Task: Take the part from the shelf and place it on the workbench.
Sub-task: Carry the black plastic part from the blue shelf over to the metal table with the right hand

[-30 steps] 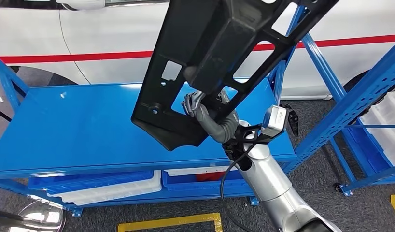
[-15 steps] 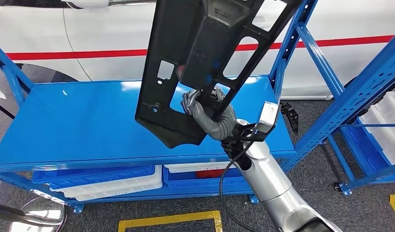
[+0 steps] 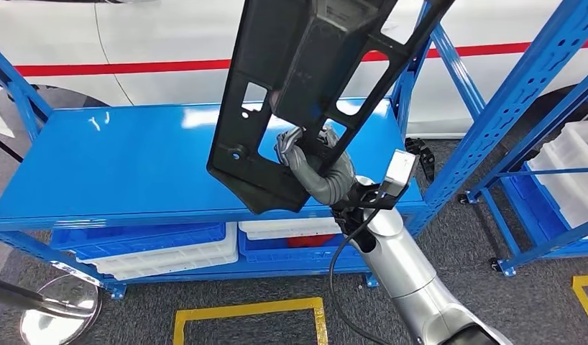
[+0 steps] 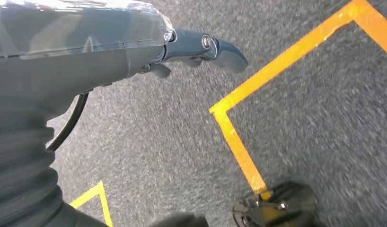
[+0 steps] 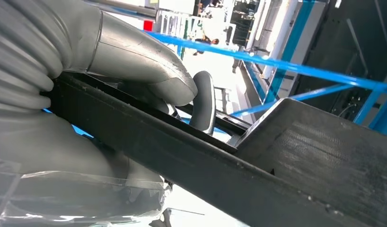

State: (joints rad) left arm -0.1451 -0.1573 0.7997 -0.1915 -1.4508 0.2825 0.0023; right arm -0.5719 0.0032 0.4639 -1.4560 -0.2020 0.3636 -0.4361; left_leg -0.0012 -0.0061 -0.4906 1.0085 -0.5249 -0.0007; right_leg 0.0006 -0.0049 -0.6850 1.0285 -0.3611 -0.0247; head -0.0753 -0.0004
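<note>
Above the blue shelf (image 3: 133,172), part (image 3: 305,72) in right hand (image 3: 305,154).

A robot's right hand (image 3: 305,154) holds a large part (image 3: 313,86) aloft, tilted, above a shelf (image 3: 126,165) that stands directly ahead; the part's lower end hangs over the shelf's right half, clear of the top deck. Bins (image 3: 169,251) sit side by side on the level beneath that deck. A vehicle (image 3: 169,36) stands behind the shelf. A second rack (image 3: 535,108) rises to the right, with trays (image 3: 575,172) in it. Floor tape (image 3: 248,316) lies before the shelf. The left hand (image 4: 201,47) hangs over the floor near a taped corner (image 4: 229,127).
</note>
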